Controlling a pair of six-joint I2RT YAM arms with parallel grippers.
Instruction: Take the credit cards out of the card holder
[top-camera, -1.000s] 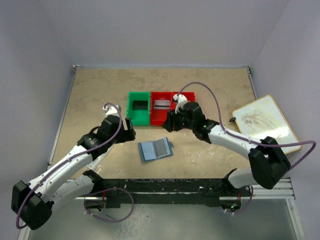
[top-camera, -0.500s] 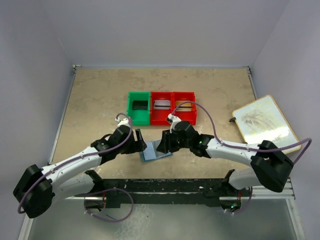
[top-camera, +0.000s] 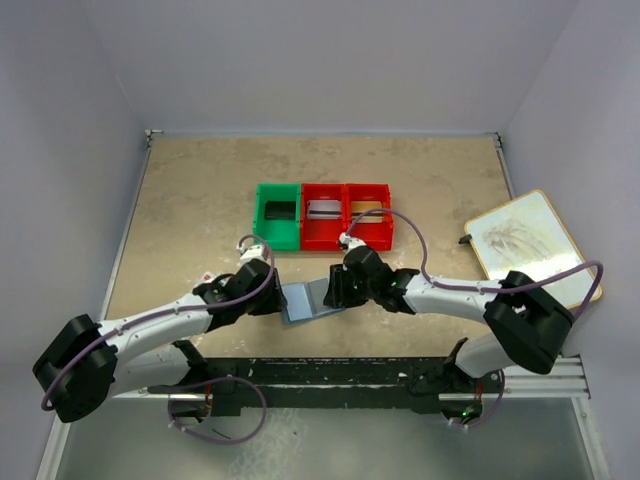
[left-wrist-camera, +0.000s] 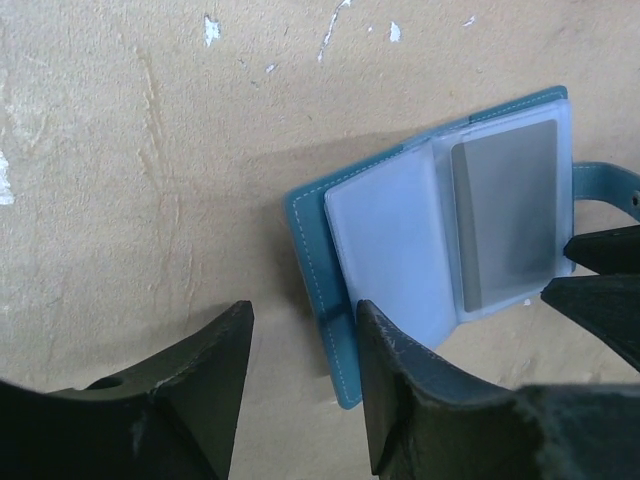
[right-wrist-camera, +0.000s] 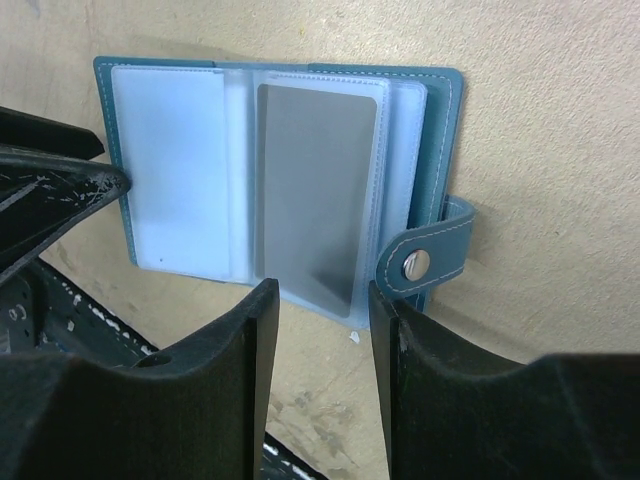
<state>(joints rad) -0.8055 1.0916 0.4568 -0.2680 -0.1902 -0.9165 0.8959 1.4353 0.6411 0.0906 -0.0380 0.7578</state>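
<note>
The blue card holder (top-camera: 305, 298) lies open on the table, pale slotted inside up. A silver-grey credit card (right-wrist-camera: 310, 190) sits in its right-hand sleeve, beside the snap strap (right-wrist-camera: 415, 263). My left gripper (left-wrist-camera: 305, 340) is open and low over the holder's left corner (left-wrist-camera: 340, 340), whose teal edge lies between the fingers without being pinched. My right gripper (right-wrist-camera: 322, 310) is open too, its fingertips on either side of the card sleeve's near edge. From above, the left gripper (top-camera: 277, 298) and the right gripper (top-camera: 335, 292) flank the holder.
A green bin (top-camera: 262, 215) and two red bins (top-camera: 305, 228) (top-camera: 388, 215) stand in a row behind the holder, each with a card in it. A white board (top-camera: 530, 245) lies at the right edge. The arms' mounting rail (top-camera: 350, 375) runs along the front.
Both arms have dropped from near the bins down to the card holder, one at each side. The left jaws have narrowed a lot, the right jaws a little.
</note>
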